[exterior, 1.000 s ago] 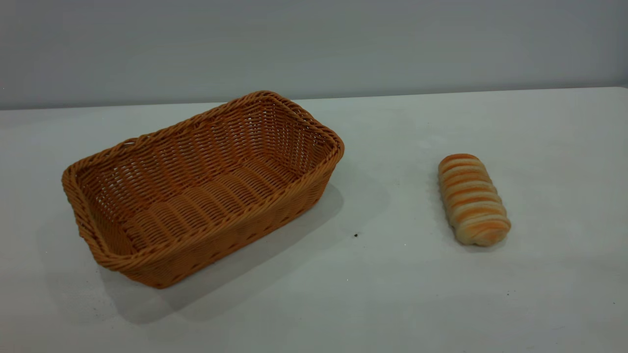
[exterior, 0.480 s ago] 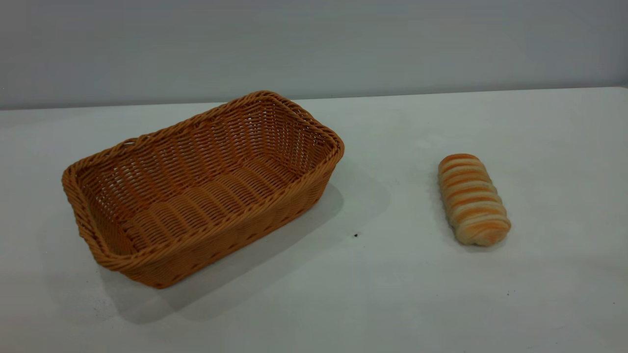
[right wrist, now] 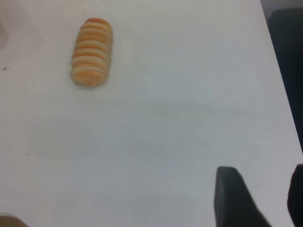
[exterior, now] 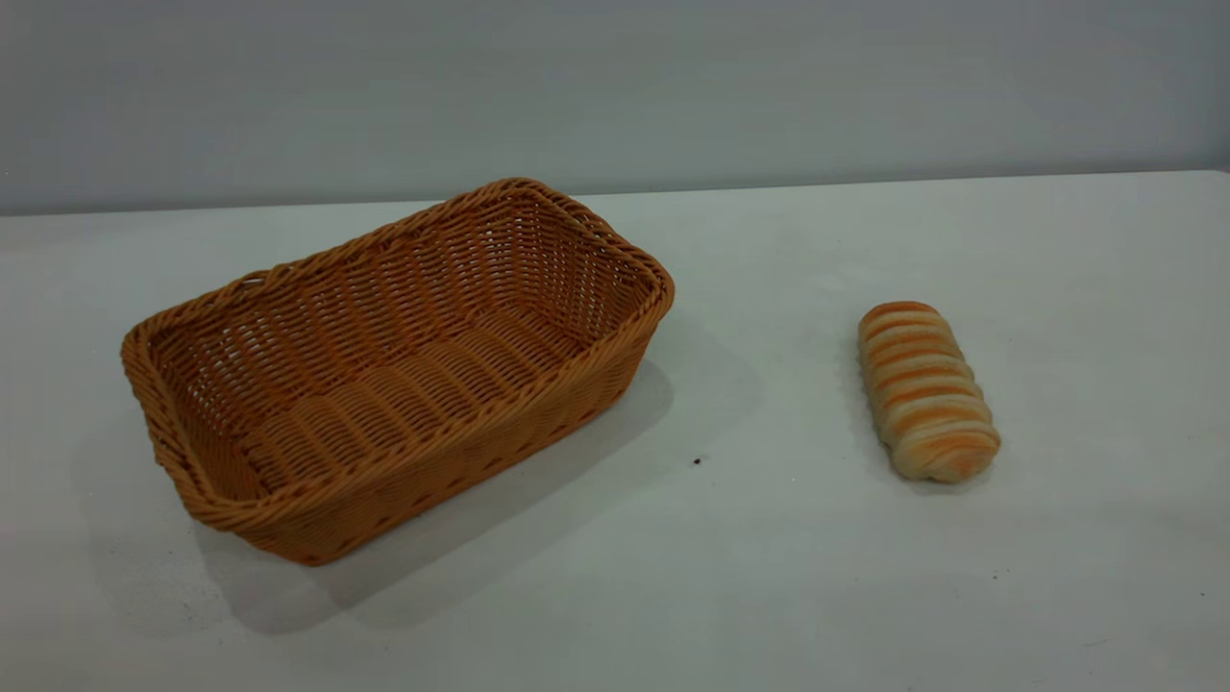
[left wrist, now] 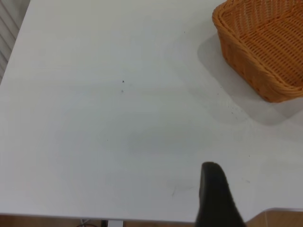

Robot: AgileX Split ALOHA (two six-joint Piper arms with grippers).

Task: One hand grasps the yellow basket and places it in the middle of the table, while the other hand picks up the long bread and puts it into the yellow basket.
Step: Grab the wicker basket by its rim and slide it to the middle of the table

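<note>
The yellow basket (exterior: 461,452), orange-tan woven wicker and empty, stands askew on the left half of the white table (exterior: 769,577). The long bread (exterior: 924,389), striped golden and cream, lies on the table to the right of it, well apart. Neither gripper shows in the exterior view. My left gripper (left wrist: 215,194) shows only partly, high over bare table near its edge, far from the basket's corner (left wrist: 265,47). My right gripper (right wrist: 260,189) is open and empty over bare table, far from the bread (right wrist: 91,52).
A small dark speck (exterior: 697,462) lies between basket and bread. A grey wall runs behind the table's far edge. In the right wrist view the table's side edge meets a dark object (right wrist: 289,47).
</note>
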